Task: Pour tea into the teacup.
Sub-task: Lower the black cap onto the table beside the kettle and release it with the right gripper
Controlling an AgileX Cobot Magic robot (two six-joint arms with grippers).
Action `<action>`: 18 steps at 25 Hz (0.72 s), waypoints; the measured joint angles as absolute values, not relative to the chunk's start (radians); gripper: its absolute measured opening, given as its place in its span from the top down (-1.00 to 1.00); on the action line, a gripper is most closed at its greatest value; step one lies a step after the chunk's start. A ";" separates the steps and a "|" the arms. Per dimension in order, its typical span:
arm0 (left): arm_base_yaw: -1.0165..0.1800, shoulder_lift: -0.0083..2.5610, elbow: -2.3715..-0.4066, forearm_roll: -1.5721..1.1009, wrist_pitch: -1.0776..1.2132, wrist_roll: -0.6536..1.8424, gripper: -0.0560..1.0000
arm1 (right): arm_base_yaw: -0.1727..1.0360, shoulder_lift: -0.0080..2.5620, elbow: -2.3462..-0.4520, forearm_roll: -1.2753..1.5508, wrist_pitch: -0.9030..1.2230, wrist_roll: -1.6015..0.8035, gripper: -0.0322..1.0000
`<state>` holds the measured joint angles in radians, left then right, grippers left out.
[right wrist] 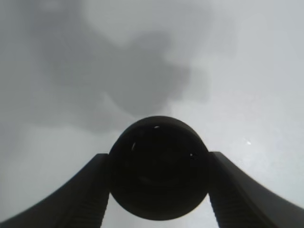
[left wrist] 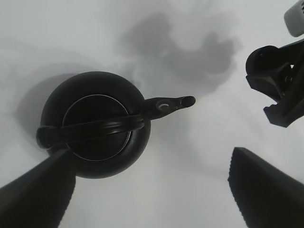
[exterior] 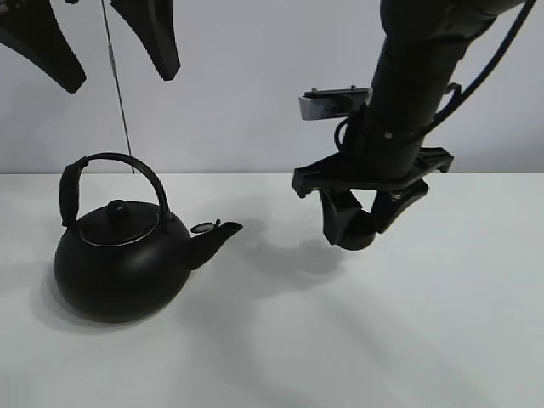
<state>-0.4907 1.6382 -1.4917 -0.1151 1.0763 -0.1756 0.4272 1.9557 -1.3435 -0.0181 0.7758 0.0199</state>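
Right of the scene's middle, clear of the white table (exterior: 357,357), the small, round, matte-black teacup (exterior: 359,240) hangs between the fingers of the right gripper (exterior: 361,229). The two black fingers are clenched on the cup's opposite sides. In the right wrist view they press against its round wall (right wrist: 158,168) with no gap showing. The cup's mouth cannot be made out in either view. Its shadow (exterior: 289,255) lies on the tabletop to its left, apart from the cup.

The right arm (exterior: 416,76) comes down steeply from the upper right, its wrist pointing the fingers downward and slightly to the left.

To the left, well apart from the cup, the big round black kettle (exterior: 119,272) stands upright on the table. Its arched handle (exterior: 110,160) is raised over the knobbed lid (exterior: 119,209), and its short spout (exterior: 217,234) points right, toward the held cup. Bare tabletop lies between spout and cup, and more of it runs along the near side and out to the right edge of the view.

High above the kettle, the left gripper (exterior: 121,78) hangs with its fingers spread wide, released and touching nothing. In the left wrist view the kettle sits below and between them (left wrist: 95,123). A thin dark cable (exterior: 117,85) hangs against the plain grey wall (exterior: 246,93) behind.
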 joint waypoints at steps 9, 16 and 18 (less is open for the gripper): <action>-0.491 1.638 -1.492 -0.115 1.076 -0.176 -0.30 | 0.528 2.024 -1.408 -0.015 0.813 0.000 0.16; -0.491 1.638 -1.492 -0.115 1.076 -0.176 -0.30 | 0.575 2.067 -1.427 0.000 0.789 0.000 0.16; -0.491 1.638 -1.492 -0.115 1.076 -0.176 -0.30 | 0.575 2.084 -1.434 0.000 0.786 0.000 0.16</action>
